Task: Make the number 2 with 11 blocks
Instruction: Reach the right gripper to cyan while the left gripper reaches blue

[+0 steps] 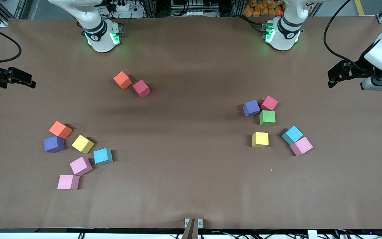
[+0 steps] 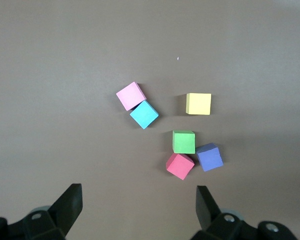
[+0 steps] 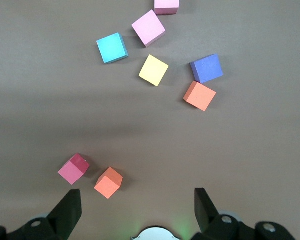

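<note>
No 2 yet: all blocks lie loose on the table (image 1: 191,199), in three bunches.

- Right arm's end: orange (image 1: 60,129), purple (image 1: 54,144), yellow (image 1: 83,144), blue (image 1: 103,156), two pinks (image 1: 81,165).
- Near the right base: orange (image 1: 122,80) close to crimson (image 1: 141,88).
- Left arm's end: purple (image 1: 251,108), crimson (image 1: 269,103) and green (image 1: 267,118) packed tight; yellow (image 1: 260,139) alone; blue (image 1: 292,135) against pink (image 1: 301,146).

Left gripper (image 1: 333,79) and right gripper (image 1: 28,83) both wait, high over the table's ends, jaws wide, empty.

Suggest starting with the singles: the lone yellows and the blue at the right arm's end have room on all sides for the fingers. Touching pairs need a wrist turn to match each cube's skew, or a nudge apart first.

The middle of the table is bare, good for the digit. Keep it off the front edge, within both arms' reach.
</note>
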